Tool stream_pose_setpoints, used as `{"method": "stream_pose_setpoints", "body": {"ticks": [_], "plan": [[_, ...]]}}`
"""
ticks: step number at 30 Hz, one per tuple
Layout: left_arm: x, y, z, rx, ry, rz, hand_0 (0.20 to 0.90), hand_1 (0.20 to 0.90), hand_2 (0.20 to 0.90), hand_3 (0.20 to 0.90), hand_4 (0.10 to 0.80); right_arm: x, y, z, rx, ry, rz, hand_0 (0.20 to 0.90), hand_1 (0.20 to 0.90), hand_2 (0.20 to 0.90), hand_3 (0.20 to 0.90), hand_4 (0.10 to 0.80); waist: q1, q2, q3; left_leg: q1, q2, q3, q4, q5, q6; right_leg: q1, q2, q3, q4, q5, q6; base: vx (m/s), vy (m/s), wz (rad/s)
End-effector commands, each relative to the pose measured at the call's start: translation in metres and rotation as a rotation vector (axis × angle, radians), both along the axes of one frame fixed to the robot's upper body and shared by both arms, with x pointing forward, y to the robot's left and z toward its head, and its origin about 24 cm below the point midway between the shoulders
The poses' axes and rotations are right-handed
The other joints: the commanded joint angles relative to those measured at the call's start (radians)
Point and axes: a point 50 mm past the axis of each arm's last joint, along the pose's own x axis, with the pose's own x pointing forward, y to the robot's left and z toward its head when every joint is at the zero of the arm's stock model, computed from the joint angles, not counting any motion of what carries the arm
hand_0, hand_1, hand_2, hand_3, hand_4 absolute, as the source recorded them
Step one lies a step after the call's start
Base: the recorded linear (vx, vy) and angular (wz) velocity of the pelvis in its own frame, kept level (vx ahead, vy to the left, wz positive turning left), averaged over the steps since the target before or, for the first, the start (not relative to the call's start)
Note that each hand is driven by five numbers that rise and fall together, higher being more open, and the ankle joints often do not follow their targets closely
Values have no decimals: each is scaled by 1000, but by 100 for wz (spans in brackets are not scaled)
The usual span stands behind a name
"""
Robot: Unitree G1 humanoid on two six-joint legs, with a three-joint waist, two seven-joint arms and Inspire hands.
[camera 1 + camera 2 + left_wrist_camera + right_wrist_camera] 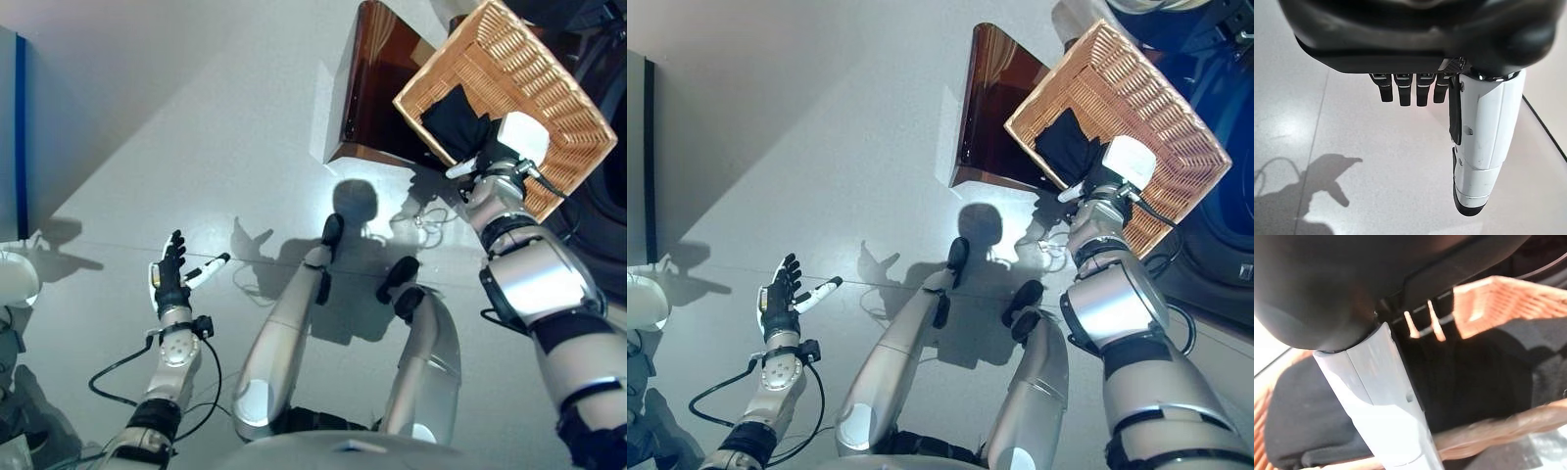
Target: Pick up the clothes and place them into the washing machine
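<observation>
Left hand hangs idle, fingers straight, over bare floor. Right hand reaches into the wicker basket above the black clothes; finger state cannot be determined. Risk: a shallow grasp could drop the garment.

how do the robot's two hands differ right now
The left hand hangs low over the bare floor, while the right hand is raised into the wicker basket. The left hand is open, fingers straight, holding nothing; the right hand is down in the black clothes, and its fingers are too hidden to judge. Both are dark hands with a white-covered thumb.
</observation>
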Motion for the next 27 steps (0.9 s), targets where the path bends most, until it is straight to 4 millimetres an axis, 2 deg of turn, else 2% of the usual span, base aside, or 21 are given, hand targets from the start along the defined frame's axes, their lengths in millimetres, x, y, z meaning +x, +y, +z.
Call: {"method": "stream_pose_setpoints", "body": {"ticks": [1, 3, 13, 20, 21, 27], "plan": [[-25, 29, -1, 66, 7, 80, 900, 900, 900, 900, 800, 0, -14, 29, -19, -148, -22, 900, 900, 900, 900, 800, -1, 23, -13, -12, -21, 28, 47, -128, -19, 23, 16, 12, -114, 64, 29, 10, -8, -6], [-25, 30, -1, 62, 5, 87, 900, 900, 900, 900, 800, -1, -14, 25, 37, -177, -26, 900, 900, 900, 900, 800, -4, 20, -13, -8, -20, 28, 43, -128, -19, 28, 18, 13, -119, 64, 31, 3, -2, -2], [-30, 36, -4, 63, 23, 110, 900, 900, 900, 900, 800, -6, -26, 29, 97, -231, -78, 900, 900, 900, 900, 800, -15, 4, -13, 6, -16, 28, 37, -130, -21, 43, 22, 12, -132, 69, 32, 0, 0, 0], [-35, 40, -7, 63, 40, 127, 900, 900, 900, 900, 800, -13, -37, 26, 277, -350, -154, 900, 900, 900, 900, 800, -23, -8, -13, 21, -12, 28, 32, -131, -21, 62, 27, 11, -143, 71, 34, -1, 0, -2], [-37, 42, -8, 63, 47, 132, 900, 900, 900, 900, 800, -16, -41, 23, 344, -382, -190, 900, 900, 900, 900, 800, -25, -9, -13, 24, -11, 30, 33, -132, -20, 65, 28, 11, -143, 73, 34, 0, 0, 0], [-40, 44, -11, 65, 71, 130, 900, 900, 900, 900, 800, -16, -39, 20, 459, -442, -239, 900, 900, 900, 900, 800, -26, -9, -13, 31, -10, 31, 35, -135, -18, 71, 31, 13, -147, 73, 34, 0, 0, 0]]}}
